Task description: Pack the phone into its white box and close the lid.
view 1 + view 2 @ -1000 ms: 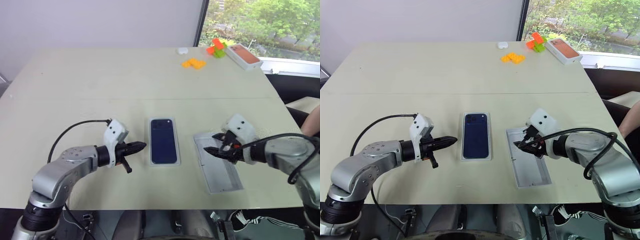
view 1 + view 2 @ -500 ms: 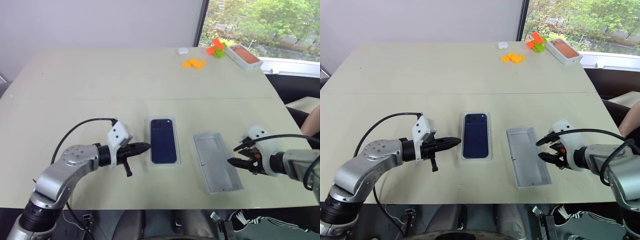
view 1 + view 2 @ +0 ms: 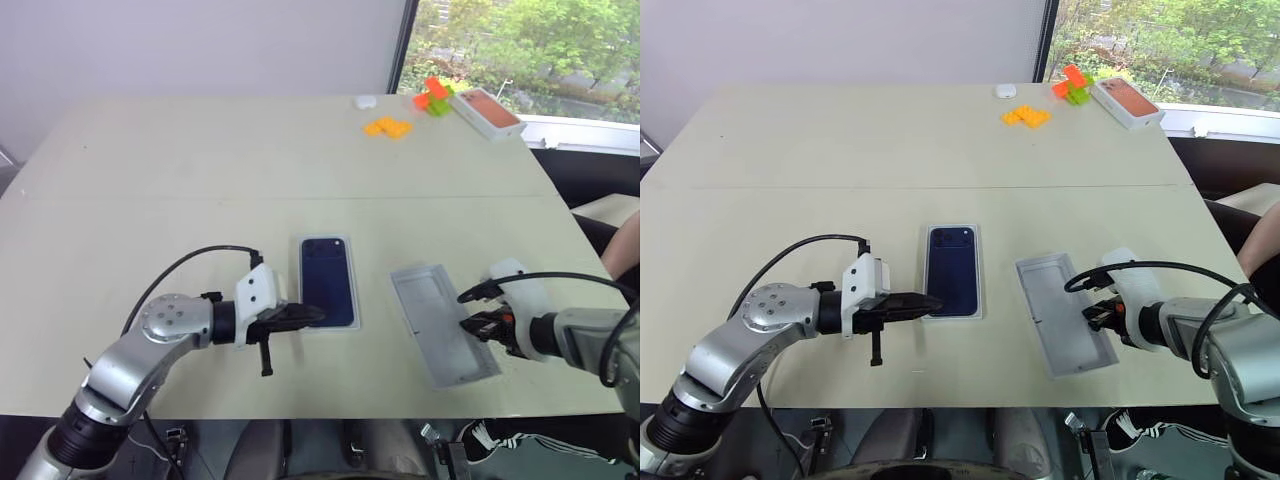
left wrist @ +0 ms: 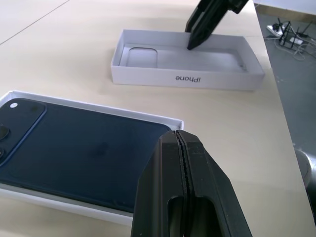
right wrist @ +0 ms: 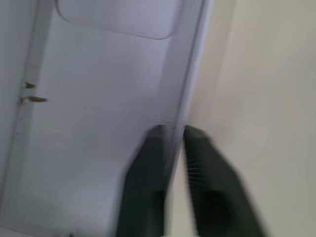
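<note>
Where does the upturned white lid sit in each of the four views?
Left eye view: the lid lies right of centre, hollow side up.
Right eye view: the lid lies right of the phone.
Left wrist view: the lid lies beyond the phone, its "iPhone" wall facing the camera.
Right wrist view: the lid is seen close up, from inside.
Shared landmark: the right gripper, pinching the lid's long wall.

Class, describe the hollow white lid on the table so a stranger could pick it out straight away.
Start at the big pale table and look to its near edge, on the robot's right. The lid lies there hollow side up, beside the white box holding the phone. Unlike that box it is empty, and the right gripper has its jaws pinched on the lid's side wall.
</note>
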You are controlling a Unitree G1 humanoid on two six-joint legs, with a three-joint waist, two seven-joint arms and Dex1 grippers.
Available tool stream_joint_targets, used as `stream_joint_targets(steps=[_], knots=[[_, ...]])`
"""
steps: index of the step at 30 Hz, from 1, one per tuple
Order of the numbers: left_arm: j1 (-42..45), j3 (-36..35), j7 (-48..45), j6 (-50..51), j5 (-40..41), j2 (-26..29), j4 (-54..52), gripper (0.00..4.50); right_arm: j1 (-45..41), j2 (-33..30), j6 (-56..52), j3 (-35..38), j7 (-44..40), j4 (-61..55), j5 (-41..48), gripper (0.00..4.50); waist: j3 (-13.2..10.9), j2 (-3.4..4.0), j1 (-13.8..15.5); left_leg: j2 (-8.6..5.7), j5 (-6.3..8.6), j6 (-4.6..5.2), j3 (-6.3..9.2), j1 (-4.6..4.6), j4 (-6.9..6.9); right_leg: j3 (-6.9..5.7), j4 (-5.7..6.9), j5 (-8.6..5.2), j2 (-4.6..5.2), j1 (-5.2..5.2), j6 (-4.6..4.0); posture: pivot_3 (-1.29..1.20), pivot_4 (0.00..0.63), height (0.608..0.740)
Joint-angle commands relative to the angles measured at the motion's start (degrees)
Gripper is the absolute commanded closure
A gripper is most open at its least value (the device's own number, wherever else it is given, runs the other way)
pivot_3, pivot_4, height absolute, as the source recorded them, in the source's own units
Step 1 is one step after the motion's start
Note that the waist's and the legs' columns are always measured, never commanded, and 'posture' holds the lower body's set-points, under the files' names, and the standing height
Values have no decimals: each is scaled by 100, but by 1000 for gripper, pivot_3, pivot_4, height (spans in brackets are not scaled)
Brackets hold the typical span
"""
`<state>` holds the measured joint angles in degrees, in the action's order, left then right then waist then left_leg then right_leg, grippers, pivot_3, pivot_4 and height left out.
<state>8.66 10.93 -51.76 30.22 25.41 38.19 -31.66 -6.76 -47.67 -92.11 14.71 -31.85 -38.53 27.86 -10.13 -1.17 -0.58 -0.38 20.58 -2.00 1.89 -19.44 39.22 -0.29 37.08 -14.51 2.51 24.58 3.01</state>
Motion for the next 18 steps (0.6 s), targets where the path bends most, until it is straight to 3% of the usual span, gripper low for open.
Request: stream_joint_targets(steps=[1, 6, 11, 15, 18], knots=[[49, -78, 23, -80, 19, -18, -70, 4500, 20, 21, -39, 167, 84, -10, 98, 4466, 0, 0, 0, 0, 0, 1, 0, 0, 0, 0, 0, 0, 0, 0, 0, 0, 150, 740], [114, -403, 166, 31, 217, -92, 25, 4500, -265, 98, -39, 518, 63, 191, 253, 4466, 0, 1, -6, 0, -1, 2, -1, 0, 0, 0, 0, 0, -1, 0, 0, 0, 150, 740], [360, -1379, 514, 232, 575, -149, 658, 4500, -933, 708, -39, 1205, 130, 622, 1174, 4466, -1, 0, -12, 2, -8, 14, 1, 3, 0, -1, 5, 0, -6, 0, 0, 0, 150, 740], [274, -1894, 446, -52, 286, 260, 1286, 4500, -1723, 1927, -39, 1251, 1084, 876, 2520, 4466, -3, 4, -72, 18, -8, 15, 0, 7, -5, 1, 6, 1, -16, 1, -1, 0, 150, 740], [152, -1999, 359, -248, 133, 435, 1541, 4500, -2226, 3120, -39, 1029, 2464, 1192, 3418, 4466, -7, 12, -56, 22, -9, 14, 1, 4, -7, 2, 14, 2, -17, 12, -3, 0, 150, 740]])
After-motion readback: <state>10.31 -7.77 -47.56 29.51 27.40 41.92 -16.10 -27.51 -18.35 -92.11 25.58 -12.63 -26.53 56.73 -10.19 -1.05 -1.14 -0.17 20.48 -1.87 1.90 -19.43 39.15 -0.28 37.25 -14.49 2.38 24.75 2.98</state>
